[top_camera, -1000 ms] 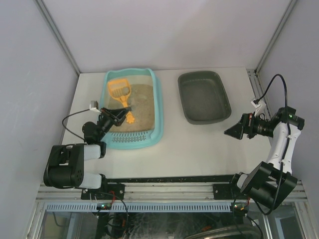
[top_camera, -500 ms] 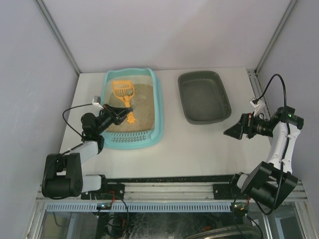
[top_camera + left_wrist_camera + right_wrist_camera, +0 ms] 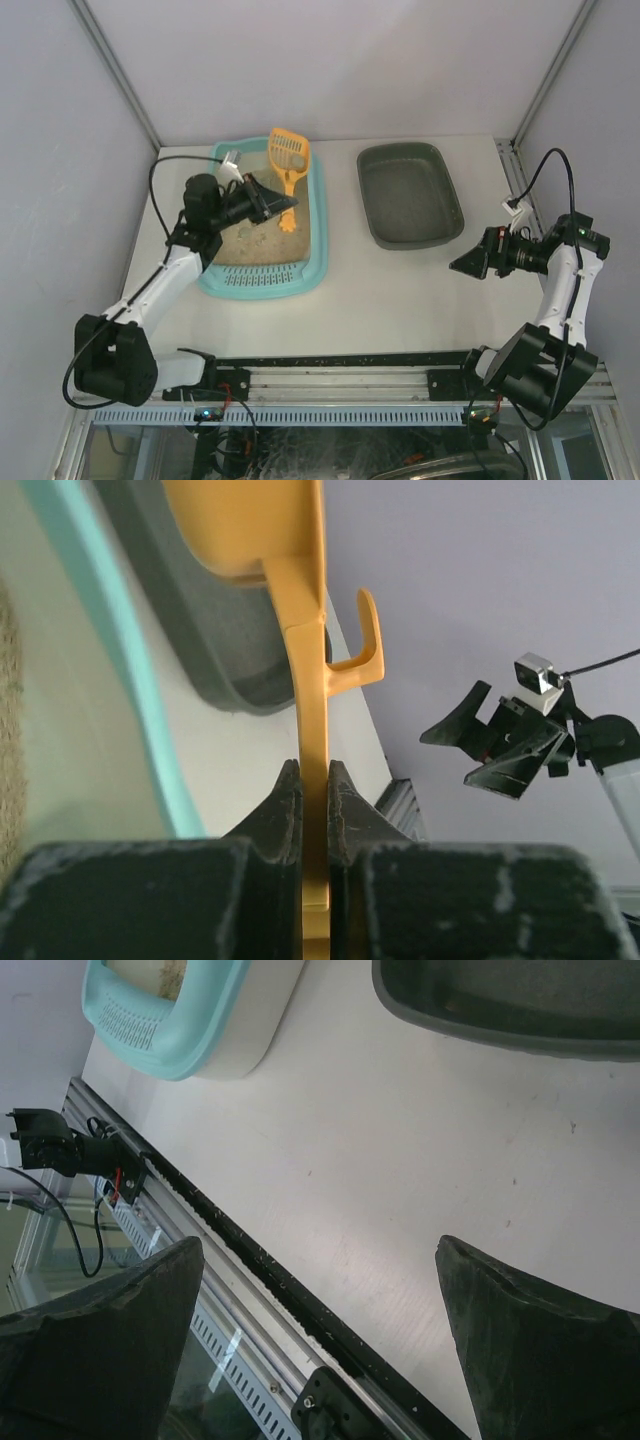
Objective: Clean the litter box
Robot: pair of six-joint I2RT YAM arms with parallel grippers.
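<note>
The light-teal litter box [image 3: 318, 232] with tan litter sits at the left of the table; its slotted end shows in the right wrist view [image 3: 150, 1020]. An orange slotted scoop [image 3: 288, 153] hangs raised over the box's far right corner. My left gripper [image 3: 279, 204] is shut on the scoop's handle [image 3: 312, 710], the two fingers pressed flat against it, in the left wrist view [image 3: 314, 780]. The scoop's head points toward the far wall. My right gripper [image 3: 463, 265] hovers open and empty over bare table at the right, also seen from the right wrist [image 3: 318, 1250].
A dark grey tray [image 3: 410, 195] lies empty to the right of the litter box, seen too in the wrist views [image 3: 215, 660] [image 3: 520, 1005]. White walls enclose the table on three sides. A black rail [image 3: 250, 1270] runs along the near edge.
My left arm has lifted the scoop out of the litter and swung it up and rightward, from the box's middle to its far right corner. The right arm has not moved.
</note>
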